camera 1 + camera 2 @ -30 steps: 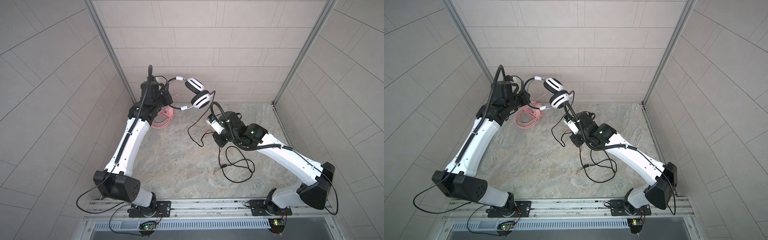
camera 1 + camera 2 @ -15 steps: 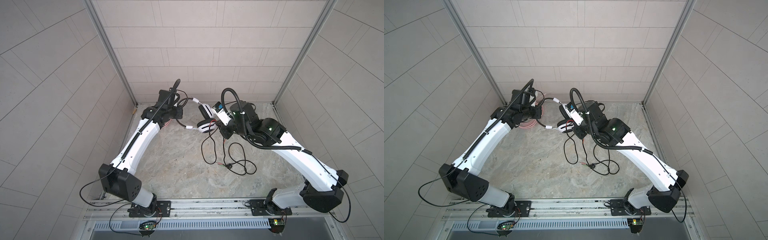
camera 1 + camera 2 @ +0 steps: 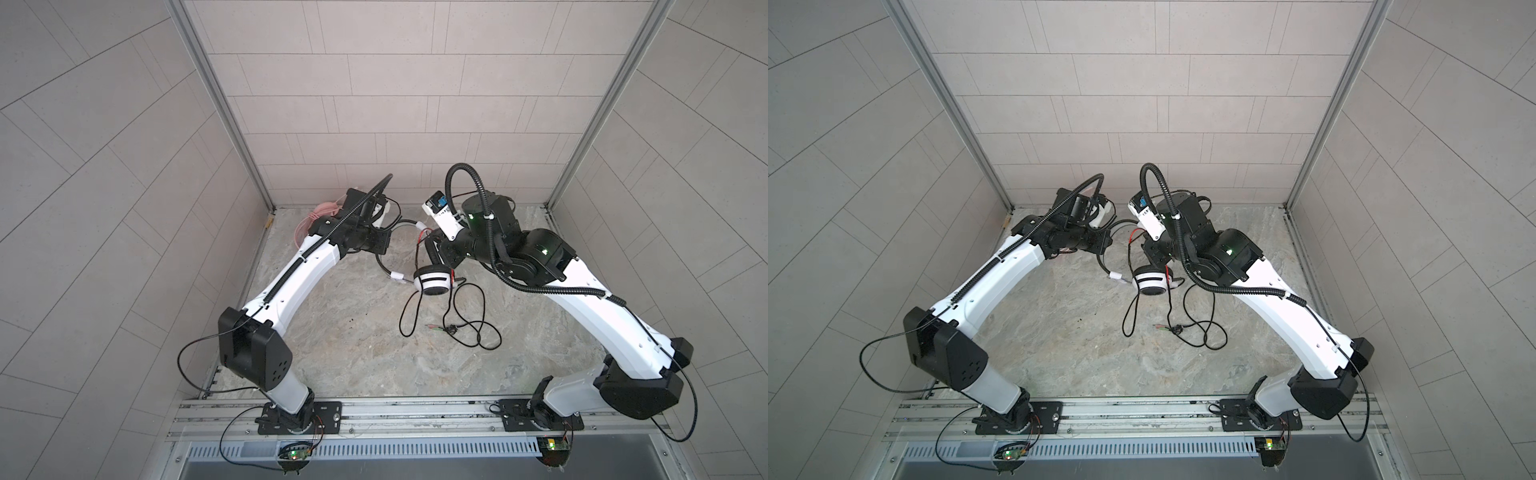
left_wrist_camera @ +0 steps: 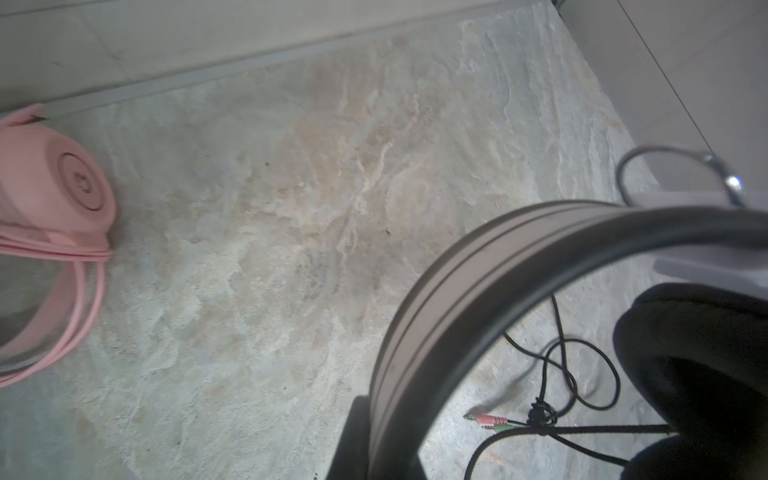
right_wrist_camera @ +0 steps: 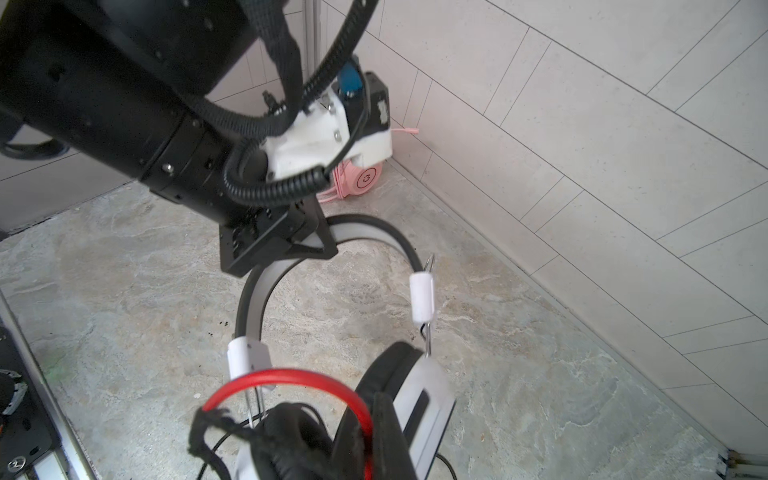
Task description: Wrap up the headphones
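The white-and-black headphones (image 3: 432,282) hang between my two grippers, one earcup low over the stone table (image 3: 353,332). My left gripper (image 3: 384,244) (image 3: 1102,243) (image 4: 386,457) is shut on the headband (image 4: 457,291) (image 5: 257,299). Right against the earcups (image 5: 424,399), my right gripper (image 3: 434,251) (image 3: 1152,257) (image 5: 374,449) is shut, apparently on the black cable (image 3: 457,328) (image 3: 1183,328), which trails in loops onto the table. A short red wire (image 5: 291,376) arches over the earcups. The pink headphones (image 4: 54,195) (image 5: 361,178) lie wound up in the back left corner.
Tiled walls (image 3: 395,104) close in the table at the back and both sides. The cable's pink and green plugs (image 4: 490,419) lie on the table near the loops. A metal rail (image 3: 374,415) with both arm bases runs along the front.
My left arm brought the white-and-black headphones down from high at the back to just above the table. My right gripper moved up close to the earcups, and the slack cable shifted right.
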Tool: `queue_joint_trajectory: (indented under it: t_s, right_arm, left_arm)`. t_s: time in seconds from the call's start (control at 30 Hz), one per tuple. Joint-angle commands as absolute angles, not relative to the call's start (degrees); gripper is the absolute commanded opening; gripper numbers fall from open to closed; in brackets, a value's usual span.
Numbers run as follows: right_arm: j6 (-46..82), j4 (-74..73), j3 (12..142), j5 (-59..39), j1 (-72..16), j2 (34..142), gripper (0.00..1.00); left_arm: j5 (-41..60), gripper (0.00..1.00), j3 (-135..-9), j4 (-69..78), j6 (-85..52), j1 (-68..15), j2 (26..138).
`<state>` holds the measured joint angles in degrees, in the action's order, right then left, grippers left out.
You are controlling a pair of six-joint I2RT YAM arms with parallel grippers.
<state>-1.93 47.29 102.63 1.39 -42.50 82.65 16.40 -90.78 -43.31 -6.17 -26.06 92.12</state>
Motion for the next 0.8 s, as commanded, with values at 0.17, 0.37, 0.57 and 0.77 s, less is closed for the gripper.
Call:
queue_joint_trajectory:
  t_s: [0.17, 0.37, 0.57, 0.77]
  right_arm:
    - [0.13, 47.13, 102.60, 4.09, -36.61, 84.81, 0.00]
    - [2.24, 46.05, 99.56, 2.99, -30.43, 84.75, 0.00]
    - [4.08, 43.45, 94.30, -0.28, -24.90, 84.20, 0.00]
    - [7.05, 39.12, 90.04, -6.26, -19.78, 85.04, 0.00]
  left_arm:
    - [21.75, 0.00, -87.26, -46.30, -2.29, -27.50, 88.30]
    - [22.35, 0.00, -84.58, -45.50, -1.01, -27.47, 84.92]
    - [21.60, 0.00, -83.24, -43.87, -0.98, -26.92, 81.40]
    - [25.13, 0.00, -81.53, -41.28, -0.52, -26.52, 77.79]
